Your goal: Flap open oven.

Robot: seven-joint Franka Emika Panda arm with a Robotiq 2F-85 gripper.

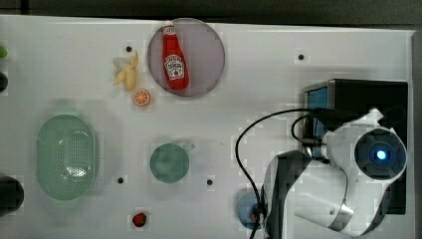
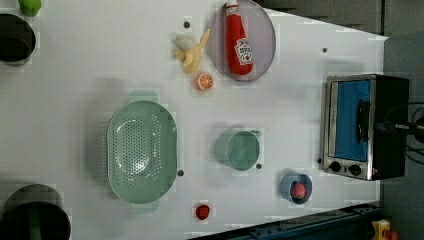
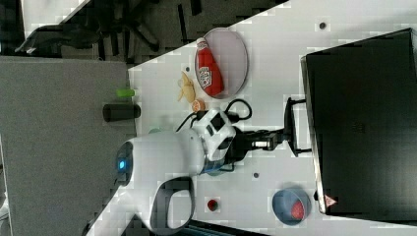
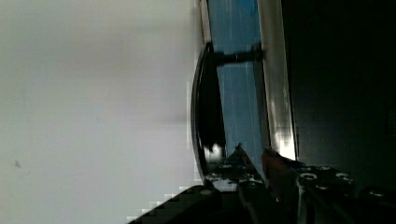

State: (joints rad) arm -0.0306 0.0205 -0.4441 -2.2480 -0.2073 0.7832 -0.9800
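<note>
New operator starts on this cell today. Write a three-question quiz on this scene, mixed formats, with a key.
1. True or false: the oven door is shut against its frame.
2. Multiple choice: the ketchup bottle lies on
A. the green colander
B. the round grey plate
C. the oven's roof
3. Fill in: in the right view, the gripper has reached the oven's ____.

Key
1. True. In the left view the blue glass door sits flat in its silver frame.
2. B. The bottle rests on the grey plate, away from the green colander.
3. Handle, the curved bar standing off the door.
</note>
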